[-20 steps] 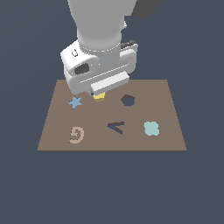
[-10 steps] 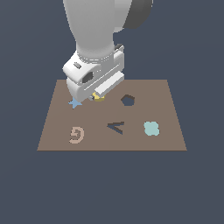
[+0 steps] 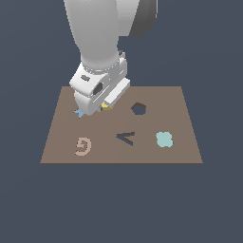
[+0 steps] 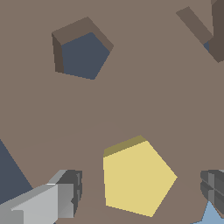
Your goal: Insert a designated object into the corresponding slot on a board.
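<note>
The yellow pentagon block lies flat on the brown board. My gripper is open and low over it, one finger on each side, with a gap between each finger and the block. In the exterior view only a sliver of the block shows under the gripper. The dark pentagon slot is empty and sits on the board toward the exterior view's right of the block; in the wrist view the slot lies apart from the block.
A light blue star lies just beside the gripper, at the exterior view's left, and its tip sits close by one finger. A dark V-shaped cutout, a teal four-lobed piece and a tan G-shaped piece occupy the board's near half.
The hand has turned and come down toward the board over the yellow block, covering more of it. The pieces on the board have not moved.
</note>
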Motion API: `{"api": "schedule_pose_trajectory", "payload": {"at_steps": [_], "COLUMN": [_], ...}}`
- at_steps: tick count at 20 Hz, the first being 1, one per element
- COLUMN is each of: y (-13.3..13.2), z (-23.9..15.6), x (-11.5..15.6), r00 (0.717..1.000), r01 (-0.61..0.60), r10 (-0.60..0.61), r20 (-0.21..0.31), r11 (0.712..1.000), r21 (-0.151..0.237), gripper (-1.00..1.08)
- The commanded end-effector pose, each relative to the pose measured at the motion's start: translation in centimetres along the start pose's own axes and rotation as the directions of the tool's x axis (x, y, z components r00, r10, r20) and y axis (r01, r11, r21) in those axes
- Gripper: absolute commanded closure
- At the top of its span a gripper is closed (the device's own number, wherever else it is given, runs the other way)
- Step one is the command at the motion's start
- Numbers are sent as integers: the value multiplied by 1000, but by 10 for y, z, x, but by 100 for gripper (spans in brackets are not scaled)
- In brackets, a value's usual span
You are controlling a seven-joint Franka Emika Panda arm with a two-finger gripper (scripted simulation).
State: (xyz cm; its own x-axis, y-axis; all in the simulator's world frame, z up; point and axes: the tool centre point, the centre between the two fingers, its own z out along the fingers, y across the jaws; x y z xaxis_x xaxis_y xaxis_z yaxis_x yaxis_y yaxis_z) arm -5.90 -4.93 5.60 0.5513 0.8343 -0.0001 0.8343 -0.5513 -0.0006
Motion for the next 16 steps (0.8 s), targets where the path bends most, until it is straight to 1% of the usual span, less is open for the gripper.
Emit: {"api": "schedule_pose_trajectory", "payload": {"at_steps": [1,6,11,16], "y": [0,1,1,1], "z": [3,6,7,21], "x": [-2,-3,-4,-4], "r00": [1000,998,998,998], "r01": [31,60,58,62], "r10": [-31,-60,-58,-62], "r20": [0,0,0,0], "r11": [1000,998,998,998], "r21": [0,-1,0,0], "gripper": [-92,-92,-92,-92]}}
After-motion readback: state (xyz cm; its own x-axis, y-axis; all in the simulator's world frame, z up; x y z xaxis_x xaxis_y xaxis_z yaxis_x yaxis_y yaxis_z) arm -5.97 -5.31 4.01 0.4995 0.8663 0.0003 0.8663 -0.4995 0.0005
